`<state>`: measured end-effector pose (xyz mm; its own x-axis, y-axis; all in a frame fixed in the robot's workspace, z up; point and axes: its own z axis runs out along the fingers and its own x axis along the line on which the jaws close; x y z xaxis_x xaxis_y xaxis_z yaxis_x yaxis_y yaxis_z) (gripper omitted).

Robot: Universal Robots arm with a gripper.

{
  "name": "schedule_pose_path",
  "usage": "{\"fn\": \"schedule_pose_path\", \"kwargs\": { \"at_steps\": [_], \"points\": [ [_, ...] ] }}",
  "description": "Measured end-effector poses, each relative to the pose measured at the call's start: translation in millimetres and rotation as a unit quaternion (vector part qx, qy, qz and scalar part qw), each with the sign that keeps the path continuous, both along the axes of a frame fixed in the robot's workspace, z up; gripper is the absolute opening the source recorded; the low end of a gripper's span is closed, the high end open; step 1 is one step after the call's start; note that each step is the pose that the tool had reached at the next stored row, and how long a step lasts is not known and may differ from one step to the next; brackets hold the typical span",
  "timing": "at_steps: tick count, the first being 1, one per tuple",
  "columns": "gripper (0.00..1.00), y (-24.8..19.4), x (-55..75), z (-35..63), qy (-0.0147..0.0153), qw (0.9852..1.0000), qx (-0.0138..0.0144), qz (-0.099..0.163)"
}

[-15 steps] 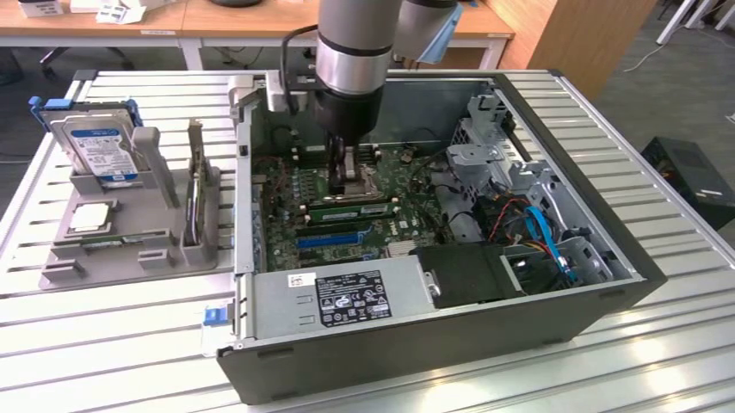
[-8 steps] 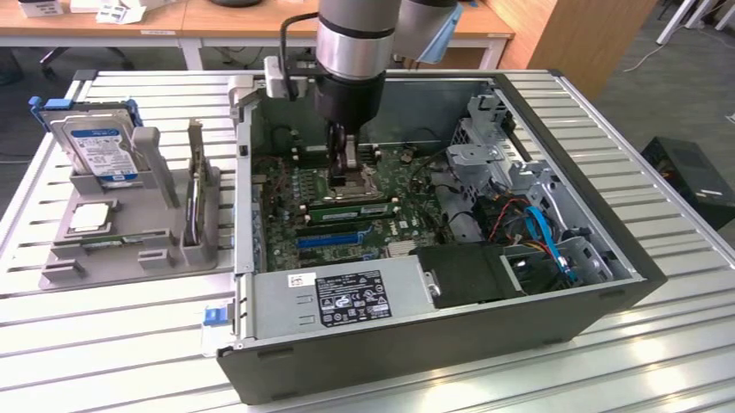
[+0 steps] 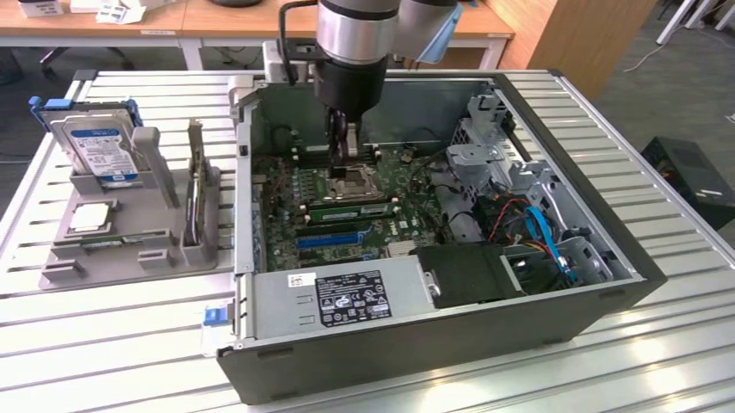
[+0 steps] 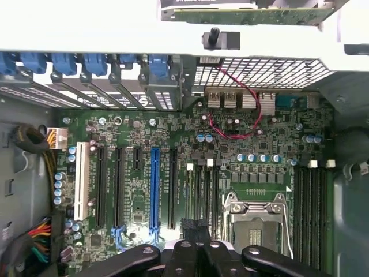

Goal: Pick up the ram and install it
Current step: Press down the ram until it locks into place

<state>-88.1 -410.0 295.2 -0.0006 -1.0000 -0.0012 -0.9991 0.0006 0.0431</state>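
Inside the open computer case (image 3: pixel 460 344) on the slatted tabletop (image 3: pixel 115 344), we see the end effector (image 3: pixel 341 155) closed and hovering above the motherboard (image 4: pixel 173 138), just beside the CPU socket (image 4: pixel 253 222). A green ram (image 3: pixel 350 207) sits seated in its slot, just in front of that socket.

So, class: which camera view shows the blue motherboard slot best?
The wrist view: the blue slot is seen straight-on, clear along its length between black slots. The exterior view shows it as a small, slanted blue strip.
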Motion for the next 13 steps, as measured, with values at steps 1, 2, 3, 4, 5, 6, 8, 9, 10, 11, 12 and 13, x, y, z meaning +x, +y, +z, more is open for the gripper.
{"fn": "schedule_pose_path", "kwargs": {
  "at_steps": [1, 2, 3, 4, 5, 6, 8, 9, 10, 11, 12, 13],
  "points": [
    [0.11, 0.0, 0.0, 2.3, 0.0000, 1.0000, 0.0000, 0.000],
    [0.11, 0.0, 0.0, 4.5, 0.0000, 1.0000, -0.0001, 0.000],
    [0.11, 0.0, 0.0, 6.9, 0.0000, 1.0000, -0.0001, 0.000],
    [0.11, 0.0, 0.0, 9.0, 0.0000, 1.0000, -0.0001, 0.000],
    [0.11, 0.0, 0.0, 11.2, 0.0000, 1.0000, -0.0001, 0.000],
    [0.11, 0.0, 0.0, 13.2, 0.0000, 1.0000, -0.0002, 0.000],
    [0.11, 0.0, 0.0, 16.3, 0.0000, 1.0000, -0.0002, 0.000],
    [0.11, 0.0, 0.0, 17.4, 0.0000, 1.0000, -0.0001, 0.000],
    [0.11, 0.0, 0.0, 17.6, -0.0001, 1.0000, -0.0001, 0.000],
    [0.11, 0.0, 0.0, 17.6, 0.0000, 1.0000, -0.0001, 0.000],
    [0.11, 0.0, 0.0, 17.6, -0.0001, 1.0000, -0.0001, 0.000],
    [0.11, 0.0, 0.0, 17.6, -0.0001, 1.0000, -0.0001, 0.000]
  ]
}}
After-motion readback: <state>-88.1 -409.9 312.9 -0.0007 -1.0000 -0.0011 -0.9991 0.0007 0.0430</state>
